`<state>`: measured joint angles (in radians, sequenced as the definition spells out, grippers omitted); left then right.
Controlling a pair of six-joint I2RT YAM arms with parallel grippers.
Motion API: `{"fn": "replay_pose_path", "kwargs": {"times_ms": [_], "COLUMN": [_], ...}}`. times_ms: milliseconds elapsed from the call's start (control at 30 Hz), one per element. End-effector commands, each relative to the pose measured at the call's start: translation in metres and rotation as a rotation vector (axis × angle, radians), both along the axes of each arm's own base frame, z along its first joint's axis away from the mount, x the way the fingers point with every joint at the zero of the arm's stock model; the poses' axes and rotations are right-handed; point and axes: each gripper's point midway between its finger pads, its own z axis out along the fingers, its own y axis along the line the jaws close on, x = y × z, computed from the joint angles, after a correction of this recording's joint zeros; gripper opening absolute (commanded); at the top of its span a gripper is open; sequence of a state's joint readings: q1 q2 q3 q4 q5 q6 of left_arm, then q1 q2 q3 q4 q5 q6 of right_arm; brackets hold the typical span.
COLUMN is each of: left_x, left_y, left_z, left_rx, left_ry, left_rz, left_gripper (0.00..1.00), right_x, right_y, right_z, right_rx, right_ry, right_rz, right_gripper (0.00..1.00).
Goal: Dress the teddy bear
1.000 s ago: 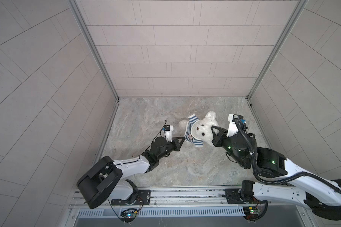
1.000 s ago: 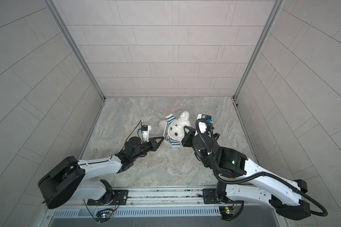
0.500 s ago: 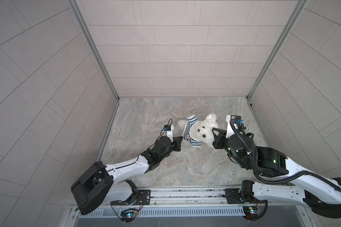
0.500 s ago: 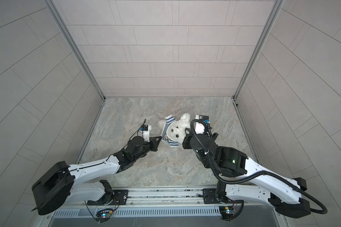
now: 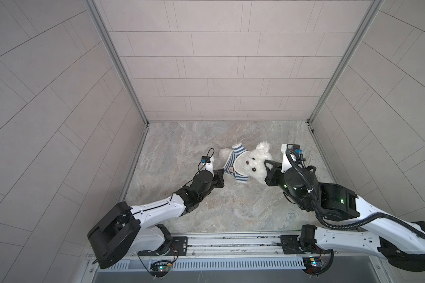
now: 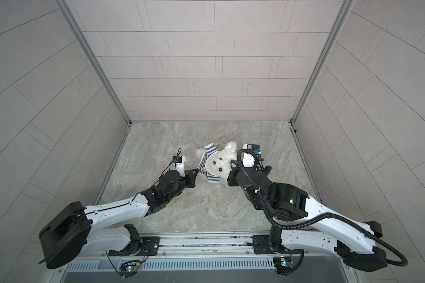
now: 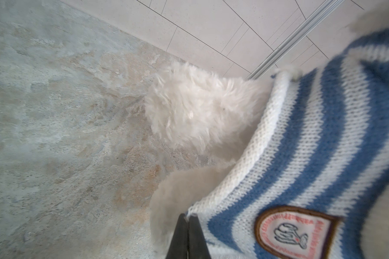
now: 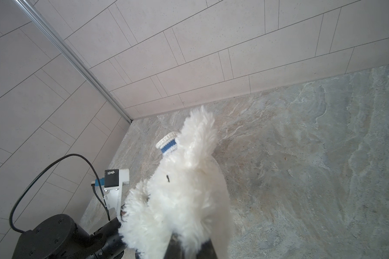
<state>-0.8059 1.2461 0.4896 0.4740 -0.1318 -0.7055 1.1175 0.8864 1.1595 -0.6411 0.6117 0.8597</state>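
both top views: one teddy bear (image 5: 253,163) lies face up on the stone-look table (image 5: 182,147), abt mid-way across and a bit toward the back wall, between the 2 arms; can't tell if it's fully resting or partly lifted. one striped shirt (image 5: 233,164) sits over its torso, a sleeve poking out each side. left gripper (image 5: 222,171) meets the shirt hem at the leg end. right gripper (image 5: 268,167) is at the head end, fur against it. left wrist view: left gripper (image 7: 189,217) is pinched tight on the white hem edge of the striped shirt (image 7: 312,145), nothing but knit between the fingers. one badge (image 7: 292,231) sits just beside the pinch, and a fluffy limb shows beyond the hem. right wrist view: right gripper (image 8: 191,244) is nearly closed w/ a tuft of the teddy bear (image 8: 184,201) clamped in it. one sleeve cuff (image 8: 167,143) shows past the fur; can't tell if an arm is in it. handling, my guess: bear is light, soft, squashy, so it'll slide or fold rather than resist a pull. a fur-only grip may slip, so better to take an ear or stubby limb at the root. knit stretches, so hold hem or cuff ribbing, not the badge. count: 1 bear, 1 shirt, 1 badge, 2 grippers.
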Motion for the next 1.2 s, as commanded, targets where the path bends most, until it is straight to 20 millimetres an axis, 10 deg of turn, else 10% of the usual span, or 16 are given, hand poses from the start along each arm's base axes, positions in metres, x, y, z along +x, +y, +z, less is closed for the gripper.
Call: {"fn": "replay_pose_path", "kwargs": {"times_ms": [0,300,633,1167], "left_x": [-0.001,0.001,-0.021,-0.098], "left_y": [0.051,0.044,-0.006,0.011], "left_z": [-0.058,-0.054,0.011,0.076], "left_rx": [0.238,0.226,-0.061,-0.052], "left_ry": [0.115,0.094,-0.058,-0.262], "left_rz": [0.167,0.155,-0.125,-0.424], "left_gripper": [0.0,0.0,0.01,0.67], "right_x": [0.0,0.001,-0.001,-0.01], "right_y": [-0.023,-0.016,0.023,0.02], "right_z": [0.041,0.039,0.055,0.095], "right_rx": [0.103,0.105,-0.015,-0.118], "right_ry": [-0.094,-0.092,-0.073,-0.094], "right_rz": [-0.078,-0.061,0.114,0.283], "right_gripper": [0.0,0.0,0.0,0.0]}}
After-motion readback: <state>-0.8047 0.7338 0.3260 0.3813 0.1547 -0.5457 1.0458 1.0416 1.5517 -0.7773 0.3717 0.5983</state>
